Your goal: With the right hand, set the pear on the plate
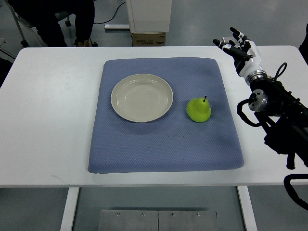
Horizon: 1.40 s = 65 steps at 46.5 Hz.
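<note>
A green pear (198, 109) with a short dark stem lies on the blue mat (163, 139), just right of a round cream plate (142, 97). The plate holds nothing. My right hand (234, 44) hovers over the table's far right corner, well beyond and to the right of the pear, with its fingers spread and holding nothing. Its black forearm (281, 113) enters from the right edge. The left arm is out of the picture.
The mat lies on a white table (48, 120). Past the far edge stand a white cabinet with a cardboard box (148, 38) and a seated person's legs (67, 21) at upper left.
</note>
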Each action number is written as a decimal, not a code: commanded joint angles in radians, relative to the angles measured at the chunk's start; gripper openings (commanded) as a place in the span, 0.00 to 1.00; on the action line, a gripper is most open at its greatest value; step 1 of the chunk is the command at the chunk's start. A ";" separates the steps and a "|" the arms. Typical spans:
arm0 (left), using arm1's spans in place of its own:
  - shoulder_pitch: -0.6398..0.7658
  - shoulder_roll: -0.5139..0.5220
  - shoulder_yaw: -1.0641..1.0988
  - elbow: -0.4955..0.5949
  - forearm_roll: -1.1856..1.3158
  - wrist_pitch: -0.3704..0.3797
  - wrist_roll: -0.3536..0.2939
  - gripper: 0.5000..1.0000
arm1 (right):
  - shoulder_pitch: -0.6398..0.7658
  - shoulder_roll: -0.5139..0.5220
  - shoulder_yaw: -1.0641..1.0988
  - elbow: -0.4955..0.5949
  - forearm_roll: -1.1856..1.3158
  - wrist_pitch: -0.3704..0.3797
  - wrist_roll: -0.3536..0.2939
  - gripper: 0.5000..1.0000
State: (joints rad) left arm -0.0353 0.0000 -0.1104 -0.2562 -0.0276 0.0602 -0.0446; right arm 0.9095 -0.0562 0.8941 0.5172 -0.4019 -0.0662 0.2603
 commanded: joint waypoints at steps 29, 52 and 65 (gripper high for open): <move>0.000 0.000 0.000 0.000 0.000 0.000 0.000 1.00 | -0.113 -0.240 -0.182 0.290 0.028 0.066 0.043 1.00; 0.000 0.000 0.000 0.000 0.000 0.001 0.000 1.00 | -0.185 -0.422 -0.307 0.448 0.026 0.121 0.200 1.00; 0.000 0.000 0.000 0.000 0.000 0.000 0.000 1.00 | -0.192 -0.459 -0.394 0.535 0.014 0.123 0.281 1.00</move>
State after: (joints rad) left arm -0.0353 0.0000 -0.1105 -0.2562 -0.0276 0.0602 -0.0447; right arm 0.7179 -0.5131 0.5139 1.0453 -0.3842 0.0571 0.5289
